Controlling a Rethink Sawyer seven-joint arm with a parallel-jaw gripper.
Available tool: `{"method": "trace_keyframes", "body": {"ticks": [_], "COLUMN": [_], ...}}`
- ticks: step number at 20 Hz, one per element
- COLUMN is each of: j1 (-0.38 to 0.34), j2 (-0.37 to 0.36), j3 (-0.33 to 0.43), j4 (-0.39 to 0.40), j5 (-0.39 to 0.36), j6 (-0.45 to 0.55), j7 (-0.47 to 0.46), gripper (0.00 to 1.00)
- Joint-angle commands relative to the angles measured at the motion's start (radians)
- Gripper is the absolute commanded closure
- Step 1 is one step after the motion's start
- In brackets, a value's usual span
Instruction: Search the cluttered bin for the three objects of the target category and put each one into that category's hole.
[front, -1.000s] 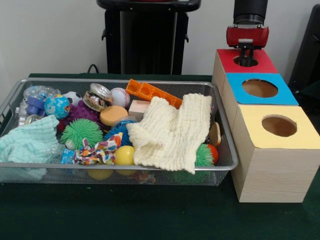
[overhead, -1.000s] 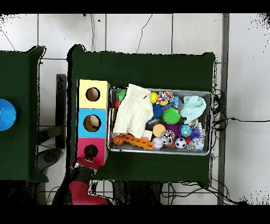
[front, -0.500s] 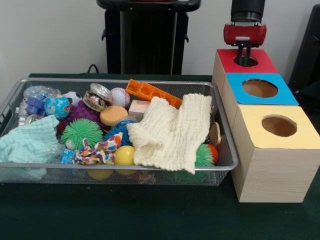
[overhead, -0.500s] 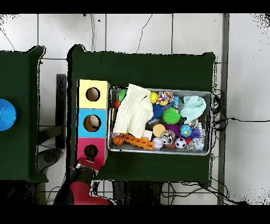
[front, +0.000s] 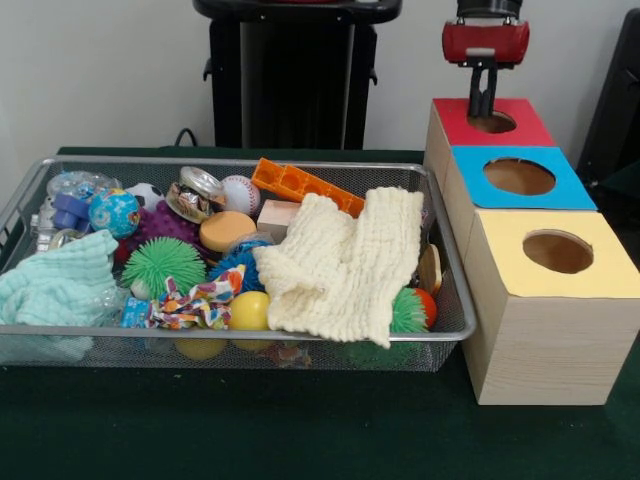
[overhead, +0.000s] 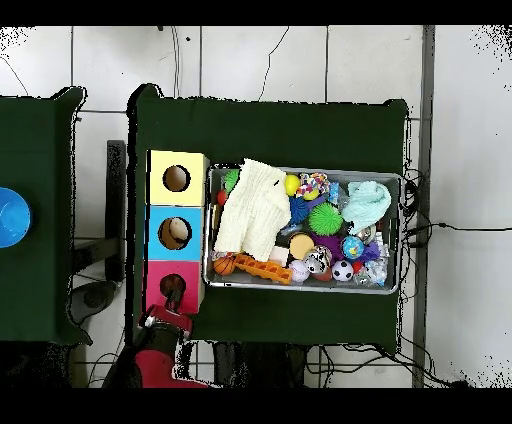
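We see the gripper (front: 483, 108) hanging just above the hole of the red box (front: 520, 124), its dark fingers (front: 483, 92) pointing down at a slant and pressed together with nothing visible between them. In the overhead view the gripper (overhead: 168, 300) sits at that same box's edge nearest the robot.

The three boxes stand in a touching row beside the wire bin (front: 452, 300): red, then the blue box (front: 570, 180), then the yellow box (front: 600, 245), each with a round hole on top.

Inside the bin we find a cream cloth (front: 345, 265) draped over the end beside the boxes, its long axis running from the far wall to the near rim. An orange block (front: 300, 184) lies along the far wall, slanting down toward the cloth. A baseball (front: 240, 194), a globe ball (front: 114, 212), a green spiky ball (front: 162, 264) and a yellow ball (front: 249, 311) rest among the clutter, and a mint cloth (front: 55, 285) fills the opposite end. The bin and boxes sit on the dark green tabletop (front: 300, 430).
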Motion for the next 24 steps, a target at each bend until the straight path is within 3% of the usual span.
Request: {"method": "trace_keyframes", "body": {"ticks": [1, 6, 18, 24], "j1": [-0.034, -0.03, -0.095, -0.181], "j2": [-0.06, -0.068, -0.077, -0.103], "j3": [0.049, 0.047, 0.057, 0.045], "j4": [0.036, 0.036, 0.033, -0.011], "j5": [-0.01, -0.012, -0.08, -0.132], "j6": [0.153, 0.165, 0.179, 0.194], "j7": [0.233, 0.241, 0.237, 0.187], "gripper": [1.0, 1.0, 1.0, 1.0]}}
